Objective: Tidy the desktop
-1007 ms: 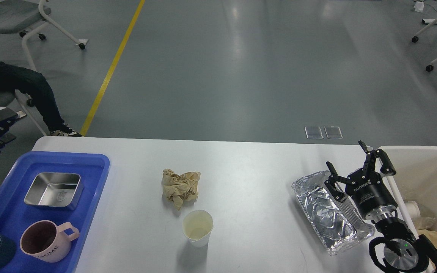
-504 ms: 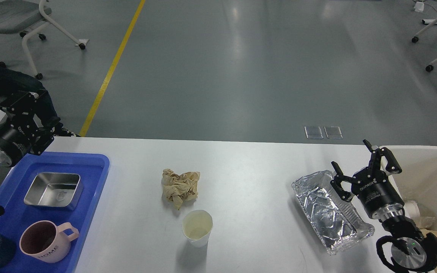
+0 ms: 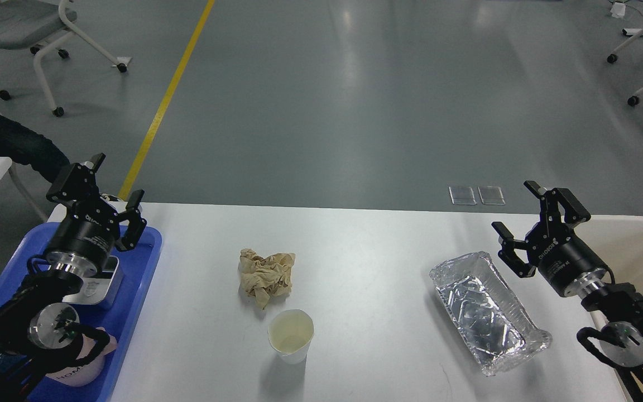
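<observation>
The white desktop [image 3: 366, 245] fills the lower half of the head view. On it lie a crumpled brown paper [image 3: 264, 276], a white paper cup [image 3: 291, 336] just in front of the paper, and a crinkled foil tray [image 3: 486, 310] at the right. My left gripper [image 3: 98, 196] is open and empty above the far end of the blue tray [image 3: 145, 268]. My right gripper [image 3: 522, 211] is open and empty, just beyond the foil tray's far right corner and apart from it.
The blue tray holds a steel box [image 3: 98, 290] and a pink mug [image 3: 90, 368], both partly hidden by my left arm. A cream-white bin [image 3: 634, 240] stands at the right table edge. Chairs and a seated person are on the floor at far left.
My left arm has swung in from the left edge to above the blue tray. My right gripper has lifted up and away from over the foil tray, still open.
</observation>
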Controlling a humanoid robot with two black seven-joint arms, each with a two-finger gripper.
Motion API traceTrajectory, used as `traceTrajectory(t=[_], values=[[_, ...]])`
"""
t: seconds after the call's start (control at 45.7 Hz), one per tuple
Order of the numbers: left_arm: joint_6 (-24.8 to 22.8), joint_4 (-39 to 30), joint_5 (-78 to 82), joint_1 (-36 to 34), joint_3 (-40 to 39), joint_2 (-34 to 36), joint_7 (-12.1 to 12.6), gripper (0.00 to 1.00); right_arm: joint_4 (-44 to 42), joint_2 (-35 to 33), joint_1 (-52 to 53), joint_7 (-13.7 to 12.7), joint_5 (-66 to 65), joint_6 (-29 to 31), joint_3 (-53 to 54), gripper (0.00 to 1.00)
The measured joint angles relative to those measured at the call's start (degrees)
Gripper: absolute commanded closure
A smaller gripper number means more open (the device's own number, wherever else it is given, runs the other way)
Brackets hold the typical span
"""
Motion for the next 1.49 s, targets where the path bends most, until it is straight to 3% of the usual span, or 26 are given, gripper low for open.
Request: traceTrajectory(t=[0.153, 0.372, 0.591, 0.745, 0.964, 1.117, 1.314, 1.489], values=[[0.01, 0.62, 0.03, 2.38, 0.56, -3.55, 0.06, 0.04, 0.32, -2.79, 0.96, 0.0, -10.19, 1.24, -0.14, 0.0], [0.03, 0.79, 0.08, 5.13, 0.28, -4.12, -0.38, 0.04, 4.22, -10.47, 2.16, -0.08, -22.05, 10.21, -0.21, 0.0], [0.11, 2.09, 0.43, 5.65, 0.85, -4.43, -1.9, 0.04, 12.76, -22.07, 2.22, 0.16, -37.92, 10.86, -3.77, 0.0], [-0.43, 3.88, 0.55, 5.66, 1.06, -5.4, -3.36, 0.04, 18.56, -30.05, 0.83, 3.76, -41.64, 11.4, -5.13, 0.0], [-1.18, 5.54, 0.56, 5.24, 1.06, -5.55, -3.42, 0.04, 23.93, -35.12, -2.31, 4.16, -43.74, 10.23, -6.47, 0.0], [-1.2, 6.21, 0.49, 5.09, 1.04, -5.71, -3.29, 0.04, 26.84, -41.54, -3.92, 4.94, -58.9, 9.46, -7.73, 0.0], [-1.21, 6.79, 0.44, 4.95, 1.0, -5.82, -3.08, 0.04, 28.97, -44.42, -6.06, 7.68, -85.93, 9.18, -10.1, 0.0], [-1.21, 6.86, 0.41, 5.0, 1.0, -6.49, -3.06, 0.04, 29.01, -46.46, -8.03, 10.8, -89.87, 8.71, -15.03, 0.0]])
